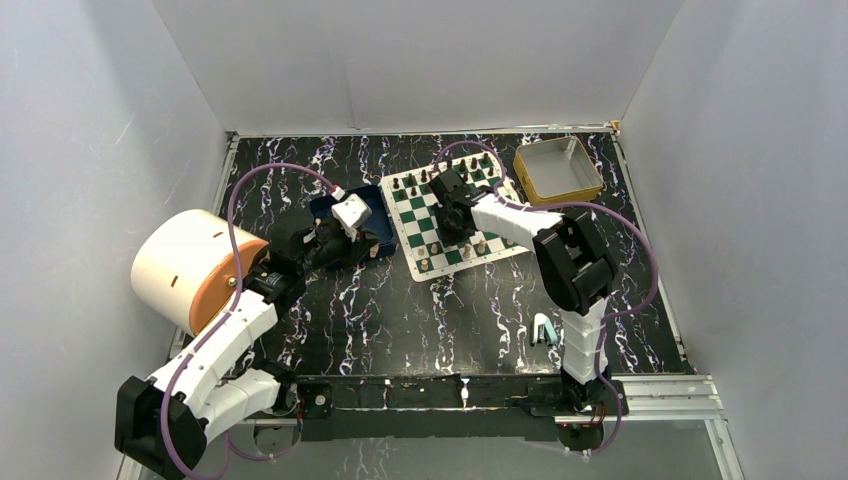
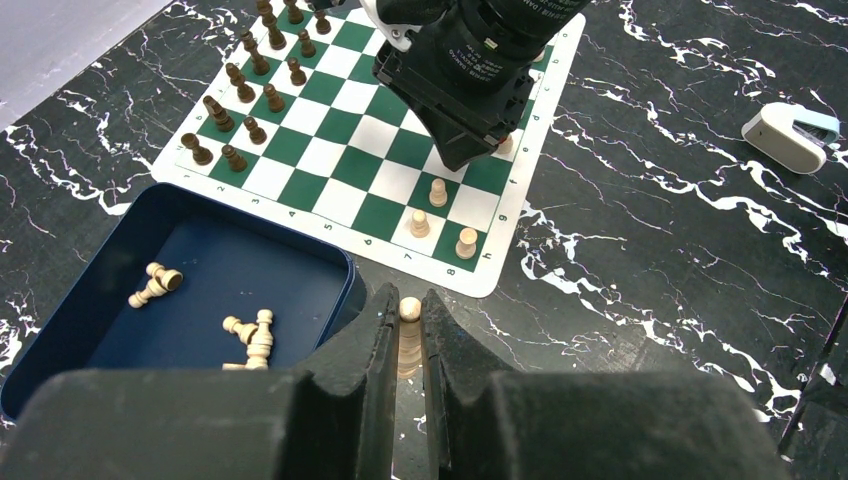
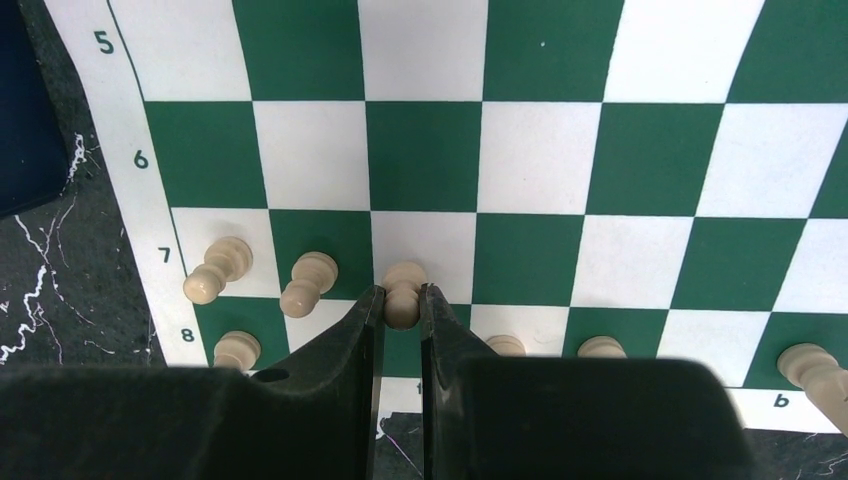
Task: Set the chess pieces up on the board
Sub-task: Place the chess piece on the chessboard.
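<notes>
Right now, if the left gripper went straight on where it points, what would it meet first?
Probably the right gripper, over the board; the cream pawn shut in the left gripper would touch it first. Height is unclear.

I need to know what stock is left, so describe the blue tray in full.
The tray is a shallow, dark blue rectangle with rounded corners and a raised rim. It looks like painted tin. It sits flat on the black marbled table, right beside the board; whether they touch is unclear. A few cream pieces lie on their sides inside it, in two small clusters. The rest of its floor is bare.
</notes>
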Controlling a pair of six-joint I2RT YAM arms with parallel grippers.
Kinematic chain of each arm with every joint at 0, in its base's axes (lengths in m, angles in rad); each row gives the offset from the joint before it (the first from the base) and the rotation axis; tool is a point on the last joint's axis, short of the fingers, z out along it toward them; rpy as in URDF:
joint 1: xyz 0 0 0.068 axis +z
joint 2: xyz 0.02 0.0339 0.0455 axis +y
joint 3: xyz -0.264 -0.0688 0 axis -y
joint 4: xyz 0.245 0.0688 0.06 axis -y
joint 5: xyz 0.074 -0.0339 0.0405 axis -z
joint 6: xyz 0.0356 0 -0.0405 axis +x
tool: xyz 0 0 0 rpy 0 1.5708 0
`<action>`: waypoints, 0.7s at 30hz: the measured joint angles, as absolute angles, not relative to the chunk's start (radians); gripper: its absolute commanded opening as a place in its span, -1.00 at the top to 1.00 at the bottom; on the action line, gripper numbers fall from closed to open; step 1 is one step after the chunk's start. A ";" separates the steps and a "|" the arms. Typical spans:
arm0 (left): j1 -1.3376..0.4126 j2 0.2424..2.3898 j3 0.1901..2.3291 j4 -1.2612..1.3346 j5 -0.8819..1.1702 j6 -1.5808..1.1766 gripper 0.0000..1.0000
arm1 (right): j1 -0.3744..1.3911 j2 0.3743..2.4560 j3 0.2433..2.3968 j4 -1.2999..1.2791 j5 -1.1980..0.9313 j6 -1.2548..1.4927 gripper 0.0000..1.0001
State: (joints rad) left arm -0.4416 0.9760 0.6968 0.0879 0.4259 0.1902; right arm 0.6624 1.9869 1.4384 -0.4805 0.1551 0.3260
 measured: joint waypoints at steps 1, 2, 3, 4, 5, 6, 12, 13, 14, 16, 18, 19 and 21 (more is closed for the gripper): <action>-0.442 0.976 0.697 0.088 0.426 0.191 1.00 | 0.662 1.987 1.438 -0.477 0.155 0.326 0.63; -0.442 0.976 0.697 0.088 0.426 0.191 1.00 | 0.662 1.988 1.438 -0.475 0.155 0.326 0.63; -0.442 0.976 0.697 0.088 0.426 0.190 1.00 | 0.662 1.989 1.438 -0.473 0.155 0.326 0.62; -0.442 0.976 0.697 0.088 0.426 0.191 1.00 | 0.662 1.990 1.438 -0.472 0.155 0.326 0.61; -0.442 0.976 0.697 0.088 0.426 0.191 1.00 | 0.662 1.992 1.438 -0.472 0.155 0.327 0.61; -0.442 0.976 0.697 0.088 0.426 0.191 1.00 | 0.662 1.994 1.438 -0.472 0.155 0.328 0.61; -0.442 0.976 0.697 0.088 0.426 0.191 1.00 | 0.662 2.001 1.438 -0.472 0.163 0.333 0.57; -0.442 0.976 0.697 0.088 0.426 0.191 1.00 | 0.662 2.001 1.438 -0.473 0.166 0.333 0.55; -0.442 0.976 0.697 0.088 0.426 0.191 1.00 | 0.662 2.002 1.438 -0.473 0.169 0.333 0.55; -0.442 0.976 0.697 0.088 0.426 0.191 1.00 | 0.662 2.002 1.438 -0.473 0.174 0.333 0.53; -0.443 0.976 0.697 0.088 0.426 0.192 1.00 | 0.662 2.003 1.438 -0.473 0.177 0.334 0.49; -0.443 0.976 0.697 0.088 0.426 0.192 1.00 | 0.662 2.003 1.438 -0.473 0.178 0.334 0.47; -0.443 0.976 0.697 0.088 0.426 0.194 1.00 | 0.662 2.004 1.438 -0.474 0.178 0.336 0.41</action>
